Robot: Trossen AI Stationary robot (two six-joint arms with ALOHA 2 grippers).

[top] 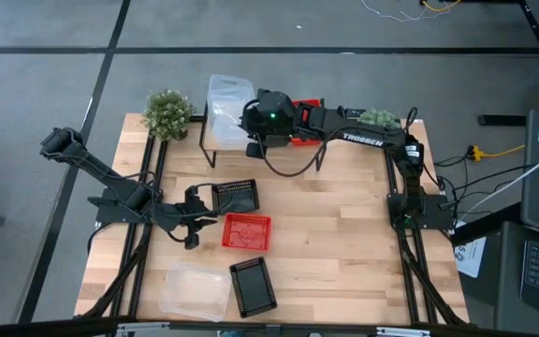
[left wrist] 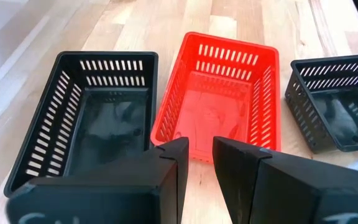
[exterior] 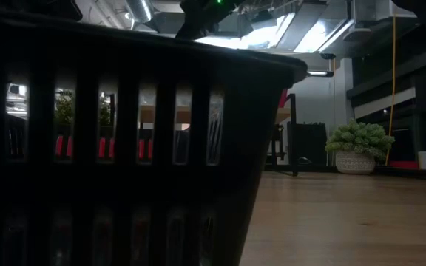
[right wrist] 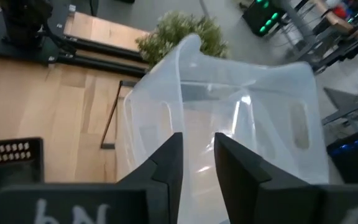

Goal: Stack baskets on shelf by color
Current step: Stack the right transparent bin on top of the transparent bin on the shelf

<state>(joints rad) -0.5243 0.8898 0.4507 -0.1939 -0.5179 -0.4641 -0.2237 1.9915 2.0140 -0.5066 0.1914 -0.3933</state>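
On the desk point(top: 344, 201), the shelf point(top: 215, 140) carries a clear basket point(top: 227, 110), which the right gripper point(right wrist: 197, 165) is near, fingers slightly apart. The left gripper point(left wrist: 199, 155), fingers slightly apart, hovers near the red basket point(left wrist: 219, 87), between 2 black baskets point(left wrist: 95, 112).

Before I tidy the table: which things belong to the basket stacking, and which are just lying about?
Job: red mesh baskets; black mesh baskets; clear plastic bins; low wooden shelf.
Lying about: green potted plants.
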